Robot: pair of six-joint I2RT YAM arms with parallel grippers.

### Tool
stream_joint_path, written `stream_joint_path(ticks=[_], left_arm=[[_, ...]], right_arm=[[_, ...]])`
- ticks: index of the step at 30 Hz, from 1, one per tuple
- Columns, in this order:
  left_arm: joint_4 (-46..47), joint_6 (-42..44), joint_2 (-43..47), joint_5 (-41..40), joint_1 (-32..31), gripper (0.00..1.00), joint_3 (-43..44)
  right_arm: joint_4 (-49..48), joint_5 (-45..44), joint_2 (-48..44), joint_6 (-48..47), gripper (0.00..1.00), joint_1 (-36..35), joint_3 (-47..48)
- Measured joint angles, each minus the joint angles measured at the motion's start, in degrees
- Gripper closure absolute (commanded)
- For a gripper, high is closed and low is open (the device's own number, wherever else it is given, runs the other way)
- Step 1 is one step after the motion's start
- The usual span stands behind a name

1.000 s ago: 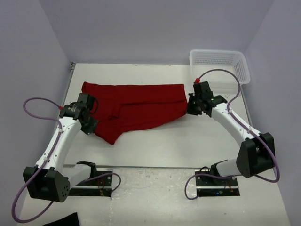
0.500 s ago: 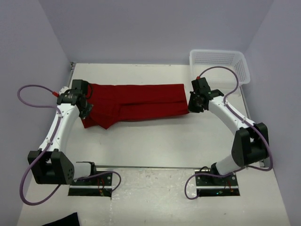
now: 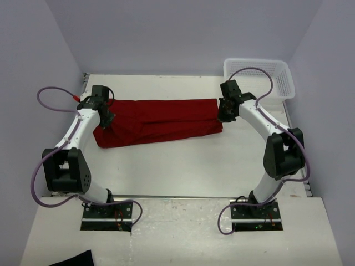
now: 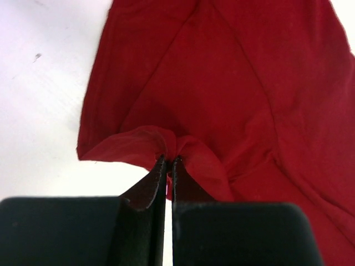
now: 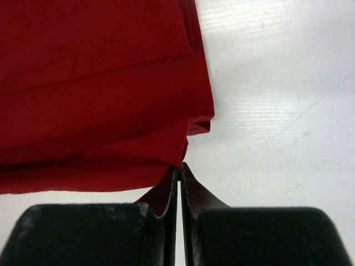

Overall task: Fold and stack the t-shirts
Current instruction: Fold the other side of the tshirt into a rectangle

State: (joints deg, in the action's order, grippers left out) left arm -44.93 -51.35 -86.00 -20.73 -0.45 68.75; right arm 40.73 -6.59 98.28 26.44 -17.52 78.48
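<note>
The flat white table (image 3: 194,166) carries a dark red cloth t-shirt (image 3: 161,119), folded into a long band that lies across its far half, from close to the left edge towards the right. A white plastic mesh basket (image 3: 288,83) sits at the far right corner, apart from the shirt. A black cloth scrap (image 3: 75,259) lies at the near edge, towards the left corner.

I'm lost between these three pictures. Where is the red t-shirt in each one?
Top external: red t-shirt stretched across the middle.
Left wrist: it fills the centre and right.
Right wrist: it fills the upper left.
Shared landmark: the white table beneath it.
</note>
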Motion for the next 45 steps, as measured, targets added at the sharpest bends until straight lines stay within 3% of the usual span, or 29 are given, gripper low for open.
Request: stream_joint_path(ticks=[17,29,30,31,35,36,37,39,42,45], left_arm=[[3.65,4.52,-11.47,1.57,2.01,1.00,16.15],[4.98,5.64,-18.78,2.45,2.40,1.00,17.90],[5.20,5.99,-19.34,2.51,2.43,1.00,18.27],[5.53,6.27,-20.00,2.54,2.45,1.00,18.75],[8.66,8.13,-21.88,2.75,2.54,0.85,19.74],[9.66,8.72,-21.94,2.67,2.56,0.81,19.71],[11.02,9.14,-21.92,2.43,2.58,0.69,19.54],[16.06,10.93,-21.35,2.34,2.64,0.59,18.45],[22.73,13.60,-19.93,2.64,2.69,0.27,15.96],[27.08,16.26,-19.43,3.74,2.71,0.25,16.00]], right_arm=[[4.09,-1.44,12.44,-2.03,1.00,1.81,11.41],[7.19,-1.40,21.92,-3.41,1.00,3.32,22.08],[7.37,-1.38,23.02,-3.56,0.98,3.32,22.95],[7.80,-1.38,24.06,-3.67,0.87,3.32,23.96],[8.83,-1.53,27.61,-4.66,0.63,3.34,28.52],[9.01,-1.66,28.30,-4.96,0.61,3.34,29.79],[9.35,-1.77,29.00,-5.40,0.59,3.34,31.41],[9.46,-2.08,30.10,-6.19,0.56,3.34,34.56],[9.14,-2.75,30.80,-7.72,0.53,3.34,39.87],[8.02,-2.75,30.27,-8.74,0.52,3.34,42.82]])
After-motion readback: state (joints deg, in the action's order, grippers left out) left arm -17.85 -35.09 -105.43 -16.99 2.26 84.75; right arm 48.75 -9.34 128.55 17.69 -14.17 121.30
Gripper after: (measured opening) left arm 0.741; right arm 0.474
